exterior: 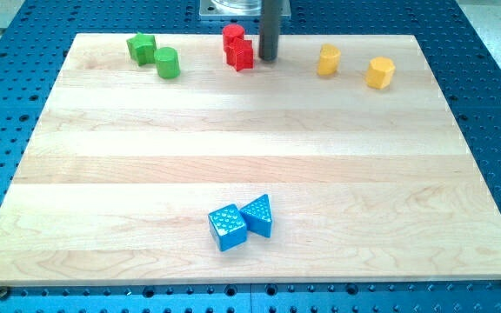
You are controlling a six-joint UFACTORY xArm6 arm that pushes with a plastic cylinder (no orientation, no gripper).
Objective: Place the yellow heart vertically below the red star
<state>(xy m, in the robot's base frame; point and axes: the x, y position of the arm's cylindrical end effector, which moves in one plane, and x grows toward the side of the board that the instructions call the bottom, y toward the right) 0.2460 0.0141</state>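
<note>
A red star point(241, 56) lies at the view's top centre, touching a second red block point(233, 36) just above it. My tip point(269, 59) rests on the board just right of the red star, close to it. A yellow block point(329, 61), possibly the heart, sits further to the right, apart from the tip. Another yellow block point(379, 72), which looks hexagonal, lies right of that one.
Two green blocks, one star-like point(141, 47) and one a cylinder point(167, 63), sit at the top left. A blue cube point(227, 228) and a blue triangle point(258, 215) touch each other near the bottom centre. The wooden board point(250, 148) lies on a blue perforated table.
</note>
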